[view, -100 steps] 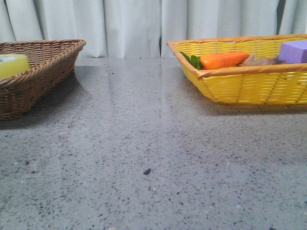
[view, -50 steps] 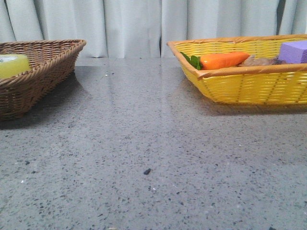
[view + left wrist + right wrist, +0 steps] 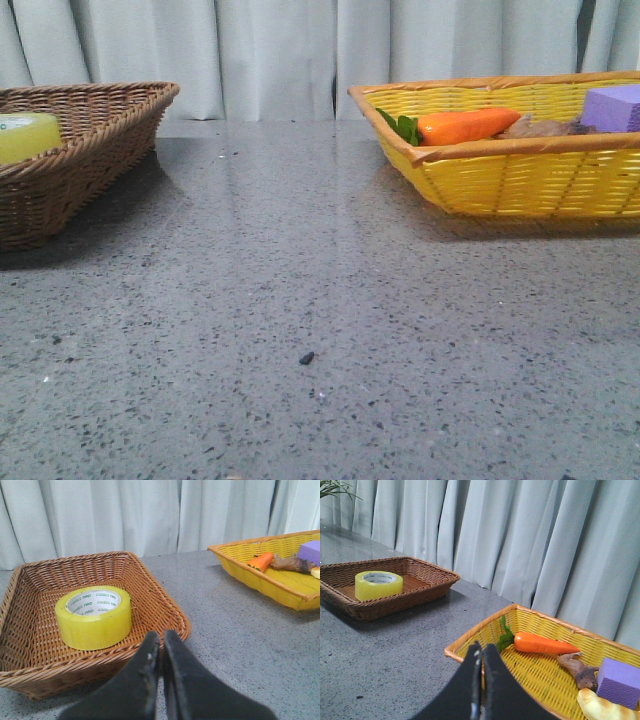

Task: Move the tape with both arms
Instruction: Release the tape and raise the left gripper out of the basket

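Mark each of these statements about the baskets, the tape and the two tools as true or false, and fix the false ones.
1. The tape lies in the brown basket. True.
2. The carrot shares a basket with the tape. False: it lies in the yellow basket, with the purple block.
3. The left tool is shut on the tape. False: its fingers are shut on nothing, short of the brown basket.
4. The right tool is shut and holds nothing. True.
5. The tape stands on edge. False: it lies flat, core opening up.
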`<control>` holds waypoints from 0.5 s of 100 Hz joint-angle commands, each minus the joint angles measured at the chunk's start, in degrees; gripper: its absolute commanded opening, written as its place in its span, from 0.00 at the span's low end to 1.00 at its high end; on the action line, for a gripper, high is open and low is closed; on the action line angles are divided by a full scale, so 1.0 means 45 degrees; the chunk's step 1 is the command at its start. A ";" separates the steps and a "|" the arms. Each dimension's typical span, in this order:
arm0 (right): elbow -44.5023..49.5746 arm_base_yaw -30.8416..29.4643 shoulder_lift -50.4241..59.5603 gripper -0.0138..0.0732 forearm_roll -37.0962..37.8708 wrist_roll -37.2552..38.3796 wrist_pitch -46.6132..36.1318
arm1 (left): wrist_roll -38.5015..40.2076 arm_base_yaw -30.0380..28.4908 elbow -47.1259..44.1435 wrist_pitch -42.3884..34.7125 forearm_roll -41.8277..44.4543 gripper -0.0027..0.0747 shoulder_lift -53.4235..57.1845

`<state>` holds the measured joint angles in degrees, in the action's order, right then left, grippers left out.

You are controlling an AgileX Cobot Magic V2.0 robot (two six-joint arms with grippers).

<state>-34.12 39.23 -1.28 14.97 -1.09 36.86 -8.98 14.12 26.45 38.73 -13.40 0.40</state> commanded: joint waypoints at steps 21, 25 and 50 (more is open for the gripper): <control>-0.0273 -0.0035 -0.0178 0.07 0.0331 -0.0047 -0.0948 | 0.0023 0.0104 0.0208 -0.1051 -0.0240 0.01 0.0330; -0.0273 -0.0035 -0.0178 0.07 0.0331 -0.0047 -0.0948 | 0.0023 0.0104 0.0092 -0.1166 -0.0209 0.01 0.0330; -0.0273 -0.0035 -0.0178 0.07 0.0331 -0.0047 -0.0948 | 0.1206 -0.0649 -0.2408 -0.5104 0.1875 0.01 0.0330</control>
<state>-34.12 39.23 -1.28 15.06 -1.09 36.86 -8.10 12.77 18.47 28.01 -8.96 0.40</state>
